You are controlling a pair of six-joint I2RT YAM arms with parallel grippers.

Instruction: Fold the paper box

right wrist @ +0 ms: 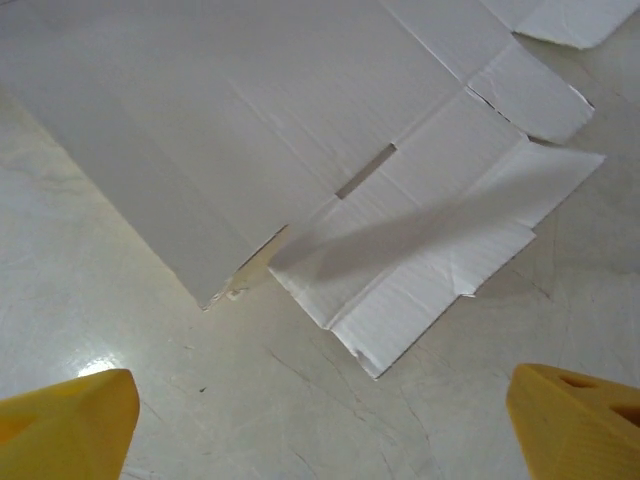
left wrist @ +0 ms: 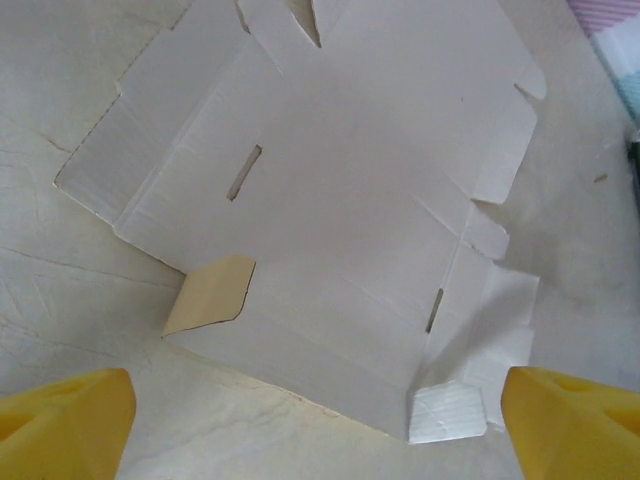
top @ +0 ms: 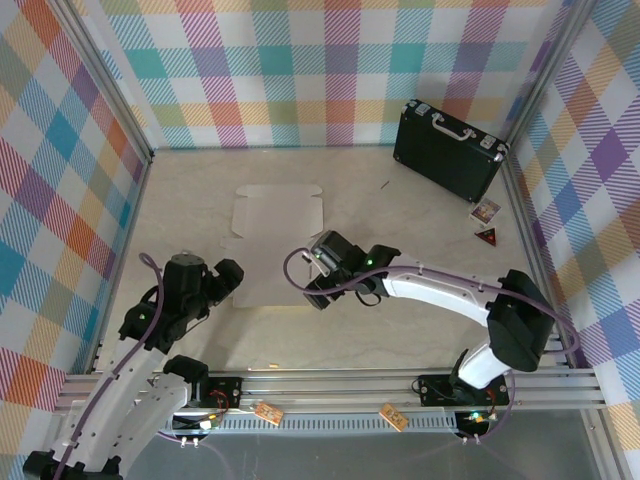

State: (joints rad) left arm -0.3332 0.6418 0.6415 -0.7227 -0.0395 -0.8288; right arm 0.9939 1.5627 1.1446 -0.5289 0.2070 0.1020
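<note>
Currently the paper box, lying just ahead, is being faced by the left end effector and right end effector, both gaping empty (light, floppy card; probably best gripped at a flap edge).

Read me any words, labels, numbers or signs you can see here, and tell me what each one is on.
No text is readable in any view.
paper box: plain white, no print.
black briefcase: no legible label.
small cards right of the briefcase: printed, too small to read.
</note>
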